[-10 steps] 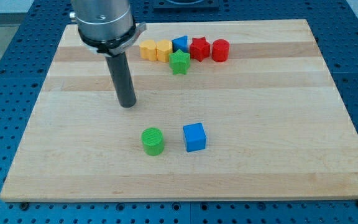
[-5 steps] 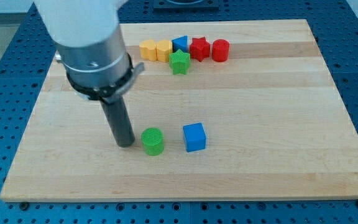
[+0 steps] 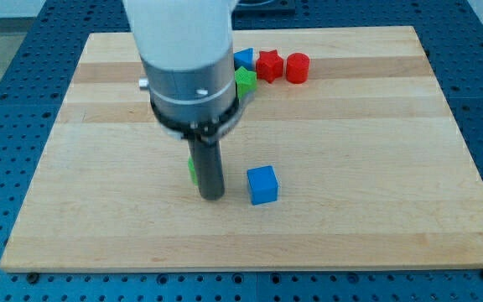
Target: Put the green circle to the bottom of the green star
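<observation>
Mostly hidden, the green circle (image 3: pixel 191 170) peeks out as a thin green sliver at the left side of my rod, a little below the middle of the frame. My tip (image 3: pixel 212 196) sits on the wooden board (image 3: pixel 376 151) right against that sliver, so I cannot tell how much of the circle is behind the rod. I have no claw to open or close, only the straight dark rod.

Up high, the big grey arm covers part of the green star (image 3: pixel 245 80); only its right side shows. Any blocks to the left of the star are hidden by the arm.

Just right of my tip stands the blue cube (image 3: pixel 262 184), near but not touching. Along the upper edge sit a blue block (image 3: pixel 243 58), partly cut off by the arm, then a red star (image 3: pixel 268 65) and a red cylinder (image 3: pixel 297 67).

Between the star and the circle the board shows bare wood. Wide bare wood also lies at the right and lower left.
</observation>
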Controlling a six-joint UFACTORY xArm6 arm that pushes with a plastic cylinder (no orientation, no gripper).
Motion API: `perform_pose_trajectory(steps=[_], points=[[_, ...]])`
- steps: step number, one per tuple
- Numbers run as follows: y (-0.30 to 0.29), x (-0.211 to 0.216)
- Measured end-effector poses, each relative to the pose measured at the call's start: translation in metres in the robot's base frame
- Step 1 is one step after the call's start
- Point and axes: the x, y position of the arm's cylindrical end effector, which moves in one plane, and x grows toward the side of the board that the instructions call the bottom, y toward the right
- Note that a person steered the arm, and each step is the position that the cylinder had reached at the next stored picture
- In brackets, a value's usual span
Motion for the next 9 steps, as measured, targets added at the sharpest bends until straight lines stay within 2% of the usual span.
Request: perform_pose_trajectory(steps=[3,4,5,7,8,9], points=[[0.0,-0.049],[-0.001,-0.032],[-0.017,-0.013],[-0.033,-0.071],[-0.044,-0.063],[-0.091,-0.07]])
